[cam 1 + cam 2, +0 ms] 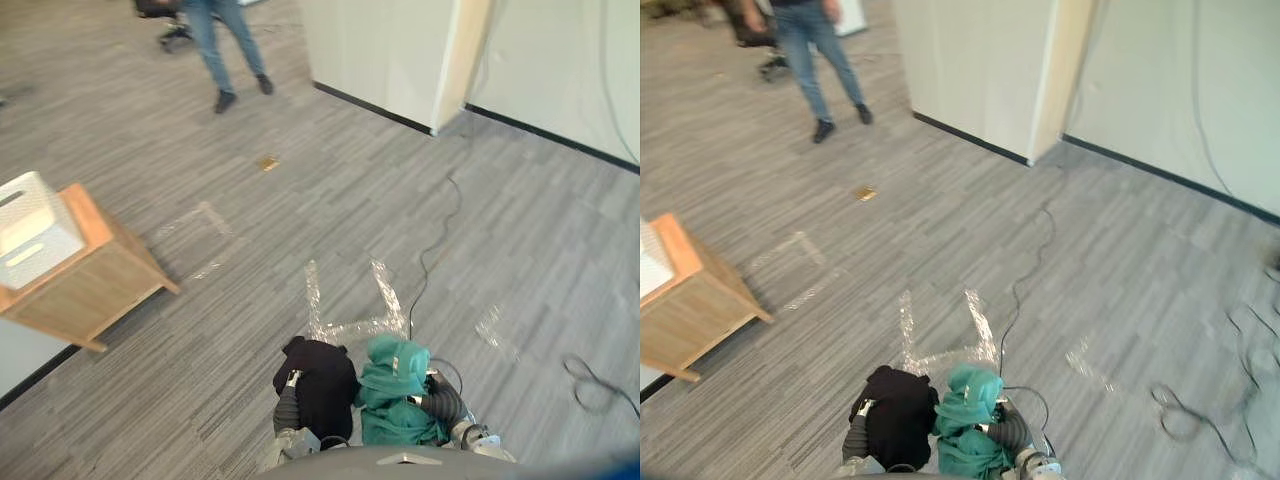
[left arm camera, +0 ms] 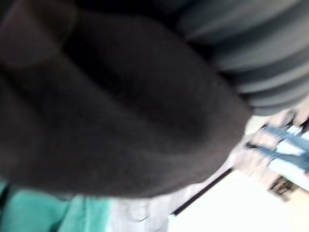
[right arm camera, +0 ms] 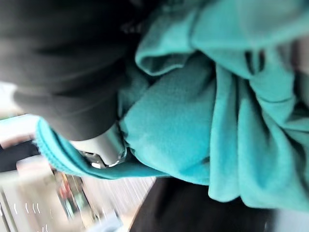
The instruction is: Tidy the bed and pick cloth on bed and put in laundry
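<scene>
Black cloth [image 1: 325, 385] and teal cloth [image 1: 392, 400] bunch side by side at the bottom centre of the frame, touching each other, with the grey floor [image 1: 300, 200] spreading out beyond them. Left hand [image 1: 289, 400] sits at the black bundle's lower left edge, gripping it. Right hand [image 1: 440, 398] is tucked against the teal bundle's right side, and teal folds wrap over it in the right wrist view. Both hands are clamped on their cloths. Over at the left edge a white bin [image 1: 35, 228] stands on a wooden desk [image 1: 110, 280], well apart from both cloths, and its inside can't be made out. Upper left, a person [image 1: 228, 45] in jeans stands on the floor.
</scene>
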You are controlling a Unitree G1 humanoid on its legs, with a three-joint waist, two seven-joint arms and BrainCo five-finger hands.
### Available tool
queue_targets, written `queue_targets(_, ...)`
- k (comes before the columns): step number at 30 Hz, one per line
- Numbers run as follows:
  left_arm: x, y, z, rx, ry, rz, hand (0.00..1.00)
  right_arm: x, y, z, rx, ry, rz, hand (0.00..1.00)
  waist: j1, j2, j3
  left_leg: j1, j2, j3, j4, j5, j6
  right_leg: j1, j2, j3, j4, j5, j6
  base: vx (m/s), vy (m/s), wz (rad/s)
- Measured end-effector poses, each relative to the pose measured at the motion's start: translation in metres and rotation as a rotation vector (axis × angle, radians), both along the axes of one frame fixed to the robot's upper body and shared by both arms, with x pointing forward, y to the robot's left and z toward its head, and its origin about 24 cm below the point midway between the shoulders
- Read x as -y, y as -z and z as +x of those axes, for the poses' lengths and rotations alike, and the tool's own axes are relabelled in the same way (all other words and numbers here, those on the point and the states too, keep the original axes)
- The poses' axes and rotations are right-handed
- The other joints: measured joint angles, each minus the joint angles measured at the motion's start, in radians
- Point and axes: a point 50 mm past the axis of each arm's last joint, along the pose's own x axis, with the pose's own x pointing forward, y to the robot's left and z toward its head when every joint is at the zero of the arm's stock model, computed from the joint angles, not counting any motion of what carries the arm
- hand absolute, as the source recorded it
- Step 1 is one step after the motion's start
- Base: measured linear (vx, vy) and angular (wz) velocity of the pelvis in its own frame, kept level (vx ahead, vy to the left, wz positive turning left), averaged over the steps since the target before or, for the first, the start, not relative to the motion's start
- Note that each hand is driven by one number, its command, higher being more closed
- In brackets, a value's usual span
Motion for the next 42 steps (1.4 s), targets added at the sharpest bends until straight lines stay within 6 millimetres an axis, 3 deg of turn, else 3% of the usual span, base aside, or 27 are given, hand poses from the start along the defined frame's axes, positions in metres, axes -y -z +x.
queue_targets(2, 0.000, -0.002, 0.001, 0.022, -0.012, -0.036, 1.00, 0.009, -0.001, 0.002, 0.012, 0.009, -0.013, 1.00, -0.006, 0.025, 0.012, -0.105, 0.046, 0.017, 0.224, 0.121, -0.002, 0.101, 0.039, -0.061, -0.072, -0.003, -0.017, 0.15, -0.222, 0.73)
queue_targets(3, 0.000, -0.005, -0.001, 0.037, -0.013, -0.049, 1.00, 0.018, -0.007, 0.004, 0.064, 0.005, -0.065, 1.00, 0.007, 0.049, 0.016, -0.178, 0.089, 0.060, 0.384, 0.168, -0.010, 0.184, 0.074, -0.106, -0.149, 0.001, -0.035, 0.13, -0.207, 0.45)
queue_targets(5, -0.002, -0.007, 0.000, 0.061, -0.007, -0.041, 1.00, 0.037, -0.009, 0.007, 0.079, 0.054, -0.098, 1.00, 0.020, 0.047, 0.015, -0.270, 0.078, 0.137, 0.512, 0.123, -0.002, 0.257, 0.093, -0.134, -0.225, -0.004, -0.053, 0.17, -0.173, 0.34)
queue_targets(6, -0.005, -0.008, 0.000, 0.069, -0.011, -0.040, 1.00, 0.050, -0.011, 0.009, 0.096, 0.088, -0.108, 1.00, 0.022, 0.043, 0.012, -0.323, 0.046, 0.197, 0.514, 0.081, 0.000, 0.281, 0.095, -0.154, -0.263, 0.000, -0.054, 0.20, -0.110, 0.28)
queue_targets(8, -0.008, -0.008, 0.001, 0.068, -0.013, -0.043, 1.00, 0.061, -0.015, 0.010, 0.124, 0.117, -0.114, 1.00, 0.020, 0.036, 0.010, -0.360, 0.007, 0.296, 0.411, 0.034, 0.004, 0.304, 0.095, -0.187, -0.309, 0.019, -0.036, 0.27, -0.048, 0.36)
queue_targets(9, -0.010, -0.008, 0.002, 0.060, -0.007, -0.045, 1.00, 0.064, -0.014, 0.006, 0.113, 0.134, -0.111, 1.00, 0.018, 0.025, 0.004, -0.361, -0.022, 0.373, 0.268, 0.018, 0.003, 0.333, 0.093, -0.219, -0.344, 0.025, -0.028, 0.28, -0.022, 0.53)
queue_targets(12, -0.008, -0.008, 0.009, 0.053, 0.024, -0.060, 1.00, 0.064, -0.010, -0.006, 0.069, 0.137, -0.085, 1.00, 0.018, 0.002, 0.006, -0.345, -0.099, 0.484, -0.031, 0.039, 0.018, 0.382, 0.070, -0.284, -0.371, 0.026, -0.019, 0.31, 0.026, 0.69)
queue_targets(13, -0.008, -0.008, 0.009, 0.046, 0.030, -0.065, 1.00, 0.063, -0.007, -0.014, 0.032, 0.132, -0.067, 1.00, 0.028, -0.008, 0.005, -0.314, -0.122, 0.547, -0.170, 0.150, 0.095, 0.408, 0.058, -0.302, -0.371, 0.017, 0.011, 0.29, 0.046, 0.52)
queue_targets(14, -0.011, -0.007, 0.009, 0.040, 0.026, -0.058, 1.00, 0.059, -0.004, -0.015, 0.008, 0.133, -0.041, 1.00, 0.038, -0.032, -0.010, -0.275, -0.161, 0.567, -0.217, 0.164, 0.136, 0.431, 0.040, -0.303, -0.385, 0.024, 0.036, 0.31, 0.042, 0.41)
queue_targets(16, -0.017, -0.008, 0.012, 0.045, 0.004, -0.044, 1.00, 0.047, -0.004, -0.013, 0.003, 0.087, 0.013, 1.00, 0.049, -0.062, -0.023, -0.278, -0.176, 0.595, -0.200, 0.172, 0.153, 0.456, 0.034, -0.304, -0.430, 0.079, 0.071, 0.34, 0.054, 0.31)
queue_targets(18, -0.019, -0.007, 0.013, 0.036, 0.002, -0.037, 1.00, 0.042, -0.004, -0.012, -0.008, 0.074, 0.040, 1.00, 0.051, -0.062, -0.024, -0.261, -0.166, 0.637, -0.192, 0.164, 0.165, 0.482, 0.045, -0.305, -0.439, 0.140, 0.090, 0.23, 0.049, 0.29)
queue_targets(20, -0.022, -0.007, 0.015, 0.031, 0.016, -0.013, 1.00, 0.037, -0.003, -0.009, -0.028, 0.084, 0.071, 1.00, 0.051, -0.057, -0.032, -0.211, -0.173, 0.639, -0.253, 0.156, 0.171, 0.472, 0.038, -0.293, -0.353, 0.176, 0.128, 0.20, 0.042, 0.32)
queue_targets(22, -0.024, -0.008, 0.017, 0.040, 0.049, 0.044, 1.00, 0.032, -0.001, -0.009, -0.052, 0.092, 0.089, 1.00, 0.051, -0.059, -0.048, -0.165, -0.192, 0.611, -0.330, 0.149, 0.165, 0.405, -0.012, -0.279, -0.149, 0.177, 0.131, 0.16, 0.014, 0.46)
queue_targets(23, -0.028, -0.011, 0.018, 0.055, 0.057, 0.082, 1.00, 0.028, -0.002, -0.008, -0.052, 0.095, 0.100, 1.00, 0.049, -0.074, -0.043, -0.121, -0.218, 0.588, -0.381, 0.134, 0.165, 0.332, -0.074, -0.247, 0.058, 0.190, 0.115, 0.18, -0.005, 0.54)
queue_targets(25, -0.038, -0.014, 0.018, 0.066, 0.073, 0.155, 1.00, 0.021, -0.002, -0.008, -0.057, 0.116, 0.117, 1.00, 0.045, -0.117, -0.024, -0.071, -0.273, 0.534, -0.406, 0.110, 0.163, 0.225, -0.173, -0.168, 0.340, 0.268, 0.049, 0.15, -0.033, 0.67)
queue_targets(26, -0.039, -0.015, 0.016, 0.054, 0.087, 0.187, 1.00, 0.019, -0.001, -0.010, -0.070, 0.152, 0.130, 1.00, 0.032, -0.129, -0.018, -0.036, -0.284, 0.500, -0.405, 0.096, 0.171, 0.153, -0.204, -0.117, 0.498, 0.241, 0.024, 0.17, -0.049, 0.86)
queue_targets(28, -0.044, -0.016, 0.013, 0.040, 0.077, 0.214, 1.00, 0.020, -0.001, -0.017, -0.087, 0.210, 0.142, 1.00, 0.006, -0.125, -0.017, 0.006, -0.273, 0.431, -0.405, 0.082, 0.174, 0.060, -0.195, -0.094, 0.602, 0.183, -0.044, 0.18, -0.046, 1.04)
queue_targets(30, -0.048, -0.022, 0.015, 0.059, 0.071, 0.233, 1.00, 0.021, -0.006, -0.016, -0.053, 0.256, 0.166, 1.00, -0.015, -0.110, -0.021, 0.021, -0.252, 0.362, -0.405, 0.077, 0.170, -0.053, -0.162, -0.091, 0.515, 0.129, -0.039, 0.24, -0.088, 1.09)
queue_targets(32, -0.048, -0.028, 0.019, 0.082, 0.055, 0.235, 1.00, 0.020, -0.008, -0.015, -0.030, 0.288, 0.178, 1.00, -0.014, -0.098, -0.022, 0.022, -0.221, 0.309, -0.406, 0.069, 0.155, -0.099, -0.080, -0.089, 0.198, 0.116, -0.012, 0.22, -0.125, 0.86)
queue_targets(33, -0.049, -0.029, 0.020, 0.087, 0.051, 0.241, 1.00, 0.019, -0.009, -0.013, -0.020, 0.315, 0.193, 1.00, -0.011, -0.098, -0.024, 0.023, -0.208, 0.282, -0.408, 0.061, 0.141, -0.094, -0.020, -0.074, -0.055, 0.159, 0.028, 0.20, -0.134, 0.72)
queue_targets(35, -0.052, -0.028, 0.019, 0.078, 0.057, 0.248, 1.00, 0.019, -0.010, -0.011, -0.007, 0.340, 0.205, 1.00, -0.007, -0.107, -0.026, 0.039, -0.205, 0.244, -0.413, 0.048, 0.117, -0.092, 0.033, -0.013, -0.394, 0.272, 0.083, 0.37, -0.251, 0.61)
queue_targets(37, -0.052, -0.025, 0.017, 0.060, 0.066, 0.247, 1.00, 0.018, -0.010, -0.008, -0.001, 0.353, 0.213, 1.00, -0.005, -0.116, -0.025, 0.068, -0.206, 0.213, -0.409, 0.029, 0.077, -0.101, 0.047, 0.044, -0.496, 0.321, 0.083, 0.40, -0.281, 0.55)
queue_targets(39, -0.054, -0.021, 0.011, 0.036, 0.077, 0.245, 1.00, 0.017, -0.007, -0.011, -0.020, 0.350, 0.209, 1.00, -0.009, -0.115, -0.033, 0.118, -0.185, 0.178, -0.394, -0.023, 0.036, -0.082, 0.070, 0.089, -0.486, 0.410, 0.018, 0.49, -0.325, 0.57)
queue_targets(40, -0.050, -0.016, 0.006, 0.019, 0.096, 0.233, 1.00, 0.020, -0.003, -0.012, -0.037, 0.357, 0.196, 1.00, -0.012, -0.094, -0.047, 0.128, -0.143, 0.162, -0.366, -0.058, 0.006, -0.082, 0.101, 0.086, -0.420, 0.440, -0.051, 0.64, -0.396, 0.55)
queue_targets(41, -0.045, -0.014, 0.008, 0.021, 0.110, 0.218, 1.00, 0.024, -0.004, -0.008, -0.027, 0.358, 0.186, 1.00, -0.006, -0.064, -0.052, 0.123, -0.105, 0.168, -0.336, -0.059, -0.017, -0.104, 0.120, 0.067, -0.337, 0.363, -0.074, 0.52, -0.325, 0.46)
queue_targets(42, -0.041, -0.014, 0.008, 0.024, 0.120, 0.208, 1.00, 0.026, -0.005, -0.002, -0.013, 0.350, 0.180, 1.00, -0.004, -0.059, -0.048, 0.116, -0.095, 0.177, -0.299, -0.044, -0.038, -0.108, 0.119, 0.060, -0.293, 0.321, -0.084, 0.46, -0.342, 0.37)
